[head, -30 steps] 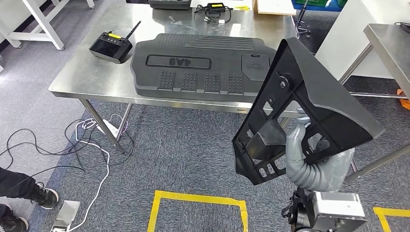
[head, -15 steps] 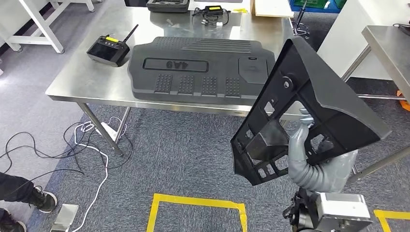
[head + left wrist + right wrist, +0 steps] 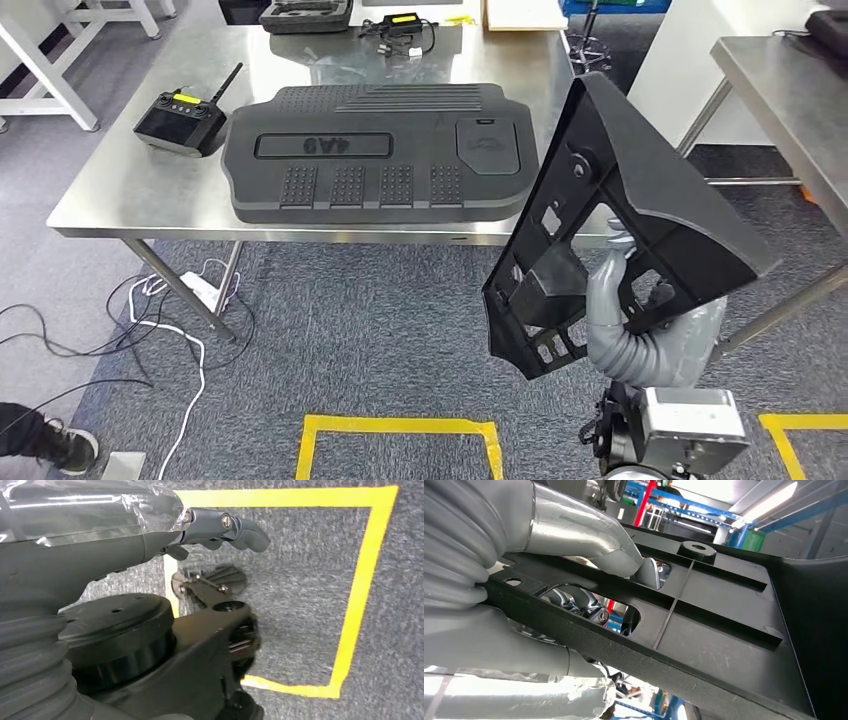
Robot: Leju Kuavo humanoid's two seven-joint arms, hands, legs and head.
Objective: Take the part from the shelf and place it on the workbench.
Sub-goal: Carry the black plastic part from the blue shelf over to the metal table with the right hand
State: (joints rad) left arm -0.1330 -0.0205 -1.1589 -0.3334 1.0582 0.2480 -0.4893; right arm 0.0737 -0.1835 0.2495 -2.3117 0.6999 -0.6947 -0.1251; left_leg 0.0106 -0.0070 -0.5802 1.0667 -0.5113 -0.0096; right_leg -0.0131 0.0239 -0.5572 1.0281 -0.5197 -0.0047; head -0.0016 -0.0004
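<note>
Head view: right robot hand (image 3: 622,300) grips the black part (image 3: 625,215) tilted short of the table (image 3: 130,195); left robot hand (image 3: 220,527) hangs open; you should clear the edge before lowering.

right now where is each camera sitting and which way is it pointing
Head view: high on the body, facing forward and down at the steel workbench with a black engine cover and a remote controller; the right hand holds the black frame part.
Left wrist view: behind the left hand, hanging, facing down at grey carpet and yellow floor tape.
Right wrist view: behind the right hand, looking along the part's ribbed face.
Shared: head and right wrist both show the held part; head and left wrist both show yellow floor tape.
</note>
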